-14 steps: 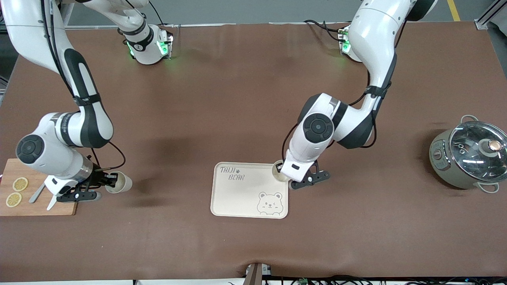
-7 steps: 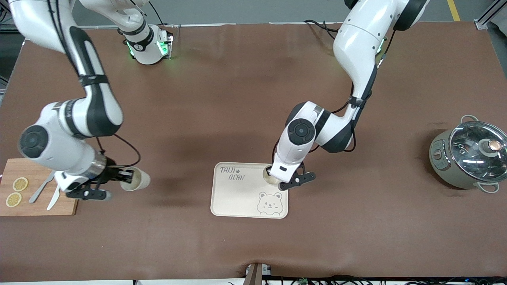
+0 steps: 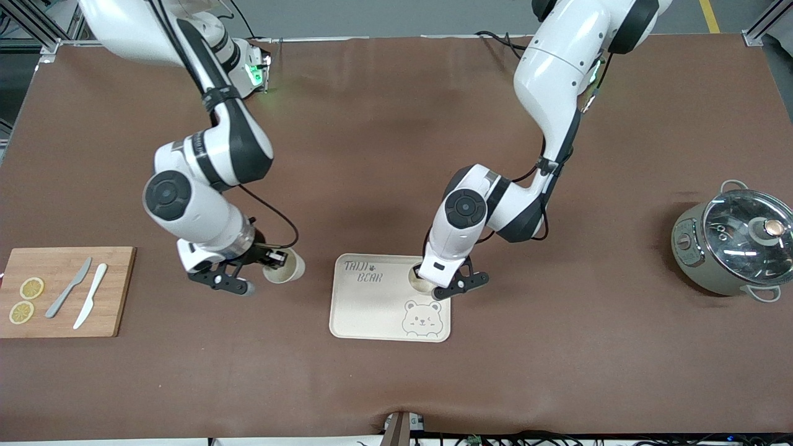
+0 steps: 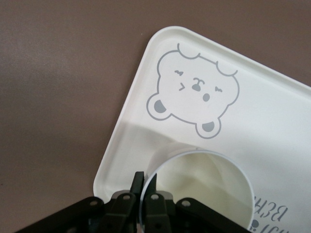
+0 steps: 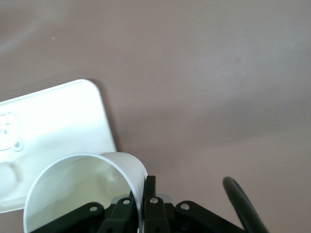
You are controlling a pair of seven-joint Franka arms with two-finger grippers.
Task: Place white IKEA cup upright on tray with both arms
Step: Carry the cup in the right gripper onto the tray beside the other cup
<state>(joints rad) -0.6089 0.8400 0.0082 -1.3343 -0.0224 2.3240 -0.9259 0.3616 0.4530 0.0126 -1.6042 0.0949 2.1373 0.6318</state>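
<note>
- Gripping one cup (image 3: 285,270) by its rim, the right hand (image 3: 267,262) is seen over the bare table (image 3: 384,155), between the cutting board (image 3: 118,291) and the tray (image 3: 372,310).
- That cup is held tilted, its mouth turned partly sideways; in the right wrist view the rim (image 5: 138,174) is pinched between the closed-in fingers (image 5: 150,194), and a corner of the tray (image 5: 73,111) shows below.
- A second cup (image 3: 421,279) is held by the left hand (image 3: 427,277) over the tray, near the tray's edge toward the left arm's end and just above the bear face (image 3: 422,317).
- In the left wrist view the cup (image 4: 199,189) appears upright, mouth up, its rim clamped between the fingers (image 4: 155,199); whether its base touches the tray (image 4: 272,111) cannot be told.
- On the cutting board two knives (image 3: 80,294) and two lemon slices (image 3: 28,298) are laid out.
- A lidded pot (image 3: 734,244) is seen well apart, at the left arm's end of the table.
</note>
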